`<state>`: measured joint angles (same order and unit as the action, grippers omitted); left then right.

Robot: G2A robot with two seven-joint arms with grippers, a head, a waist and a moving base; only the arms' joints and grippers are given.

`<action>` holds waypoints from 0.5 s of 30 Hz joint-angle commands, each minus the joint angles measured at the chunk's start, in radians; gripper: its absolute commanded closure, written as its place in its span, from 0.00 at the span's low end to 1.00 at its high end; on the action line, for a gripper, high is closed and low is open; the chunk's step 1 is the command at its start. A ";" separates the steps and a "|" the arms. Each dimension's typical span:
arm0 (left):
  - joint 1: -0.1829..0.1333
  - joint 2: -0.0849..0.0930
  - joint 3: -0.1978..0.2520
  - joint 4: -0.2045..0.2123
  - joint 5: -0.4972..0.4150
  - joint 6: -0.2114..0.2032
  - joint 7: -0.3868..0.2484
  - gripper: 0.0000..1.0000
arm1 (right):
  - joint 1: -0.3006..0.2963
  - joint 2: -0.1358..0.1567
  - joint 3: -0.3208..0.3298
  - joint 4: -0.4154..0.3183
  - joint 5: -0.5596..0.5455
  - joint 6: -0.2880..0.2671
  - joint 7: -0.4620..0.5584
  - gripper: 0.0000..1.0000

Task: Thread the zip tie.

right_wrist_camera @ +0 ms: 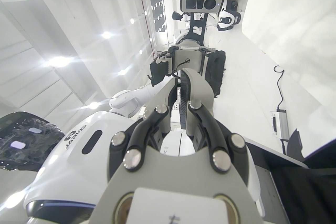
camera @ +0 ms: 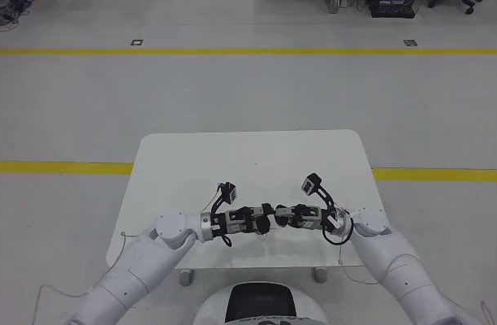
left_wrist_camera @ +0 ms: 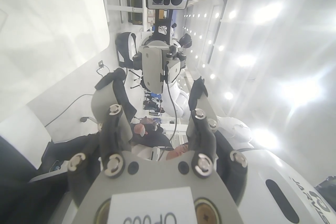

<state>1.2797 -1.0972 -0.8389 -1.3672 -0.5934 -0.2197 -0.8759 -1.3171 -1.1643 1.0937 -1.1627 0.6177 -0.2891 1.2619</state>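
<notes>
Arms meet tip to tip over the near part of the table [camera: 248,154], two of them, elbows pushed out to either side. The left arm [camera: 179,231] comes in along the near edge with its forearm held level. Its left claw [camera: 263,219] faces the other claw head-on, and its two fingers [left_wrist_camera: 115,89] are spread wide and grip nothing.

The right arm [camera: 378,236] mirrors it. The right claw [camera: 283,216] sits just beside the left one, lined up with the gap between the spread fingers. Its own two fingers [right_wrist_camera: 195,89] are drawn close together, with only a slit between the pads. I cannot tell whether anything thin is pinched there, nor where the zip tie is.

Each wrist carries one camera on a stalk: a left camera [camera: 226,192] and a right camera [camera: 312,184]. Both claws sit just inside the near edge. Most of the tabletop stretches beyond them to the far edge and out to both sides.
</notes>
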 commanded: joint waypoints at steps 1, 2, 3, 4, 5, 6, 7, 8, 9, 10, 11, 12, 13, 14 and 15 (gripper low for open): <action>-0.001 0.000 0.001 0.000 0.000 0.000 -0.001 0.52 | 0.000 0.001 0.000 -0.001 -0.002 0.001 -0.002 1.00; -0.001 0.000 0.001 0.001 0.000 0.000 -0.001 0.52 | 0.000 0.001 0.000 -0.001 -0.002 0.002 -0.002 1.00; -0.001 0.000 0.001 0.001 0.000 0.000 -0.001 0.53 | 0.000 0.001 0.000 -0.001 -0.003 0.003 -0.003 1.00; -0.001 0.000 0.001 0.001 0.000 0.000 0.000 0.53 | 0.000 0.002 -0.001 -0.001 -0.004 0.004 -0.003 1.00; -0.002 0.000 0.002 0.002 0.000 0.001 0.000 0.53 | 0.000 0.002 -0.001 -0.001 -0.005 0.005 -0.003 1.00; -0.002 0.000 0.002 0.002 0.000 0.001 0.000 0.54 | 0.000 0.002 -0.002 -0.001 -0.006 0.006 -0.003 1.00; -0.002 0.000 0.002 0.002 0.000 0.001 0.000 0.55 | 0.001 0.002 -0.003 -0.001 -0.007 0.008 -0.004 1.00; -0.002 0.000 0.002 0.002 0.000 0.001 0.001 0.55 | 0.001 0.002 -0.003 -0.001 -0.008 0.009 -0.004 1.00; -0.002 0.001 0.003 0.002 0.000 0.001 0.001 0.55 | 0.002 0.003 -0.004 0.000 -0.009 0.010 -0.005 1.00; -0.002 0.001 0.003 0.002 -0.001 0.001 0.001 0.56 | 0.002 0.003 -0.004 0.000 -0.011 0.011 -0.006 1.00; -0.002 0.001 0.003 0.002 -0.001 0.001 0.001 0.56 | 0.003 0.003 -0.005 0.000 -0.012 0.012 -0.006 1.00; -0.003 0.001 0.003 0.002 0.000 0.001 0.001 0.57 | 0.003 0.003 -0.005 0.001 -0.013 0.013 -0.007 1.00; -0.003 0.001 0.004 0.002 -0.001 0.001 0.001 0.58 | 0.003 0.004 -0.005 0.002 -0.014 0.014 -0.008 1.00; -0.003 0.001 0.004 0.002 0.000 0.001 0.001 0.59 | 0.004 0.004 -0.005 0.003 -0.015 0.015 -0.009 1.00; -0.003 0.001 0.004 0.002 0.000 0.001 0.002 0.59 | 0.004 0.004 -0.005 0.003 -0.016 0.016 -0.009 1.00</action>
<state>1.2768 -1.0963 -0.8351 -1.3651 -0.5937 -0.2184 -0.8745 -1.3136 -1.1602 1.0883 -1.1605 0.6025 -0.2744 1.2533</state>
